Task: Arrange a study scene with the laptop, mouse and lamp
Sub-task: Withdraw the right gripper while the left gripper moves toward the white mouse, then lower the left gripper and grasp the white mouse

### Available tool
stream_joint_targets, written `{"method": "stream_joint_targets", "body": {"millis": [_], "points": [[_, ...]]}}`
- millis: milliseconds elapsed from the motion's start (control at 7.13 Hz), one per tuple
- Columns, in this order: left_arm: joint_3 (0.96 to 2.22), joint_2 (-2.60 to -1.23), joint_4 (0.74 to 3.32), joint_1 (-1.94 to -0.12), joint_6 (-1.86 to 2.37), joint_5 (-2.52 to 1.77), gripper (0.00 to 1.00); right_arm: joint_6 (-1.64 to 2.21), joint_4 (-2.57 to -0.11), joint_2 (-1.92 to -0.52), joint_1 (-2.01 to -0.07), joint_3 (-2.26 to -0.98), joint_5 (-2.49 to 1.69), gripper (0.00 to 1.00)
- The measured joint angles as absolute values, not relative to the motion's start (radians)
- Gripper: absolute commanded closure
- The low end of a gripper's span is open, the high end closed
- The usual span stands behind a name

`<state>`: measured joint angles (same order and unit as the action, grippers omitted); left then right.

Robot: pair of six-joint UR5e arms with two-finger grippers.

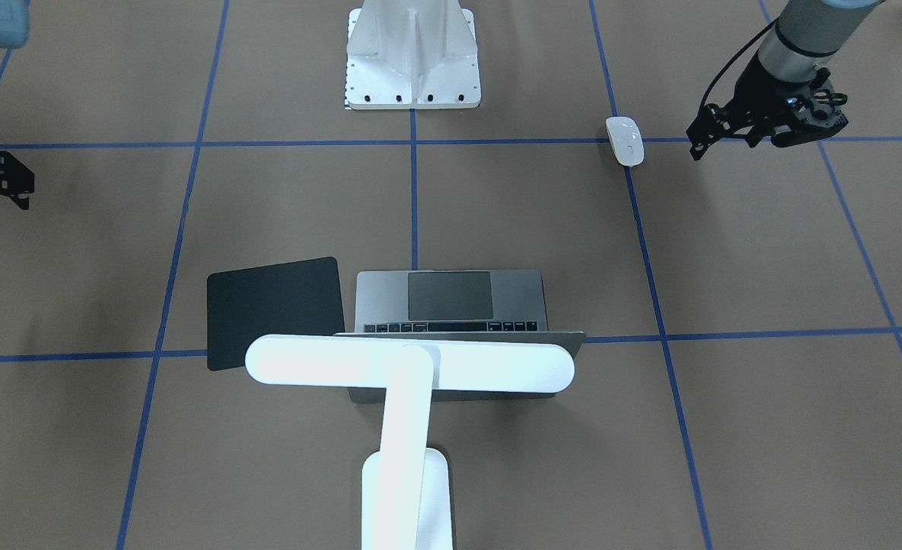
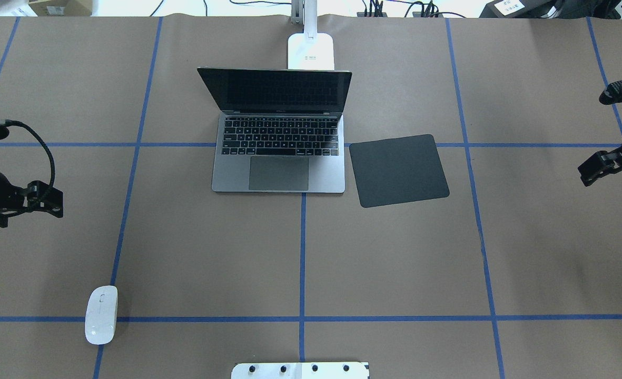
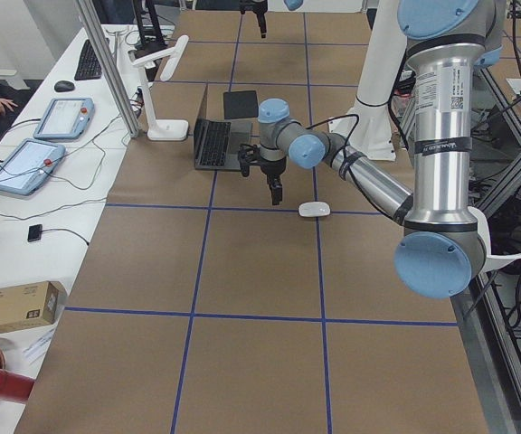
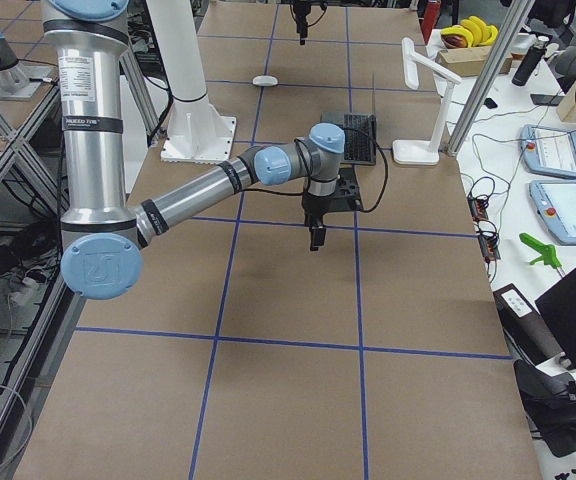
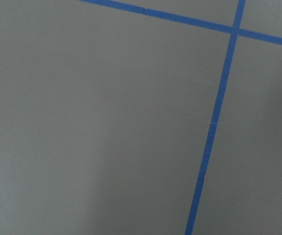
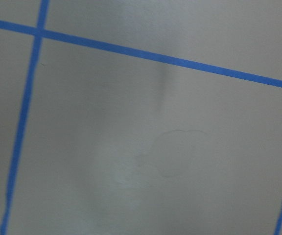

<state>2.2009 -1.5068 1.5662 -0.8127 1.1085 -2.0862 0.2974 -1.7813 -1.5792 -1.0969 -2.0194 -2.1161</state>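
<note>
**Laptop**: open with a dark screen, keyboard facing the robot, at the middle of the counter toward its operator-side edge.

**Lamp**: its base stands just behind the laptop lid. The front-facing view shows the long bar crossing above the lid and hiding most of the keys. The overhead view shows only base and stem, with the keyboard in full.

**Mouse**: lies on a crossing of blue tape toward the robot-side edge, on the robot's left, well apart from the laptop.

**Black pad**: just beside the laptop on the robot's right, slightly turned.

**White pedestal**: at the middle of the robot-side edge.

**Left tool**: over bare counter near the mouse, apart from it. The fingers are spread.

**Right tool**: over bare counter toward the opposite end. Fingers likewise spread.

**Wrist views**: brown paper and tape only.
</note>
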Motion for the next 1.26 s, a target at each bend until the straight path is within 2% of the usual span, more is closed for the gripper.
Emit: {"method": "stream_joint_targets", "body": {"millis": [561,1262], "points": [[2.132,-1.542,1.603,-0.607,1.207,-1.972,0.00,0.084,-1.789,-1.642,-1.187,-1.999,-2.123,0.00],[2.080,-1.543,1.665,-0.448,1.261,-1.899,0.00,0.059,-1.783,-1.665,-1.196,-1.994,-2.118,0.00]]}}
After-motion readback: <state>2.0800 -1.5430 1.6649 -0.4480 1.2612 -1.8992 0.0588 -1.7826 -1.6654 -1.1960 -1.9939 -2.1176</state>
